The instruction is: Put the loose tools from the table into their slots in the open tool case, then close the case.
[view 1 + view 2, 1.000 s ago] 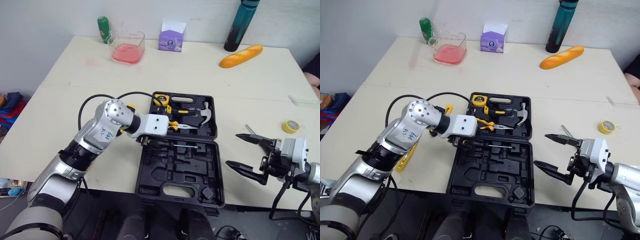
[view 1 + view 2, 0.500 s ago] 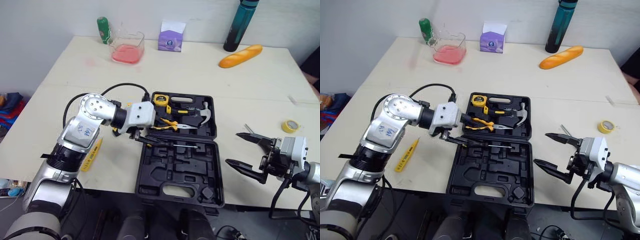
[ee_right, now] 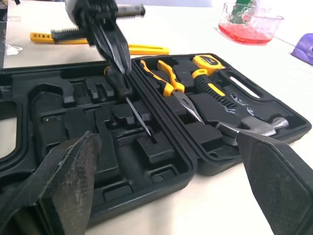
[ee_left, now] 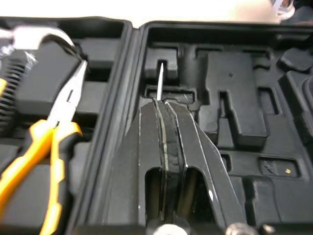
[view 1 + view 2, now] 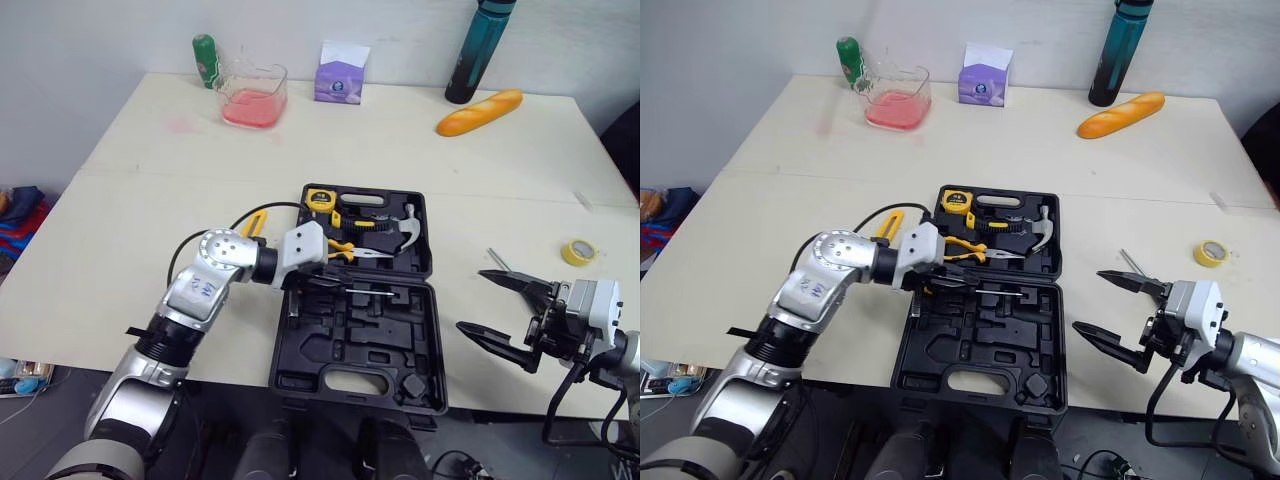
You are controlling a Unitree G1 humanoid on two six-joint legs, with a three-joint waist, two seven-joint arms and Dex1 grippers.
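The open black tool case (image 5: 330, 345) lies at the table's near edge. Its far half holds a tape measure (image 5: 320, 198), yellow-handled pliers (image 5: 350, 252) and a hammer (image 5: 405, 230). A screwdriver (image 5: 368, 291) lies in the near half, close to the hinge. My left gripper (image 5: 322, 283) is shut, its fingers (image 4: 166, 147) pressed together right over the screwdriver's handle, and the thin shaft (image 4: 160, 81) runs out past the tips. Whether it pinches the handle is hidden. My right gripper (image 5: 470, 300) hangs open and empty, right of the case.
A long yellow tool (image 5: 252, 222) lies on the table left of the case, partly behind my left arm. A yellow tape roll (image 5: 577, 251) and a small metal piece (image 5: 498, 260) lie at the right. A red-filled container (image 5: 253, 95), purple box (image 5: 340, 72), bottle (image 5: 470, 50) and bread (image 5: 480, 112) stand far back.
The left gripper's fingers have shut, and its arm has swung so the tips now sit over the screwdriver by the hinge. The right gripper has stayed open in place.
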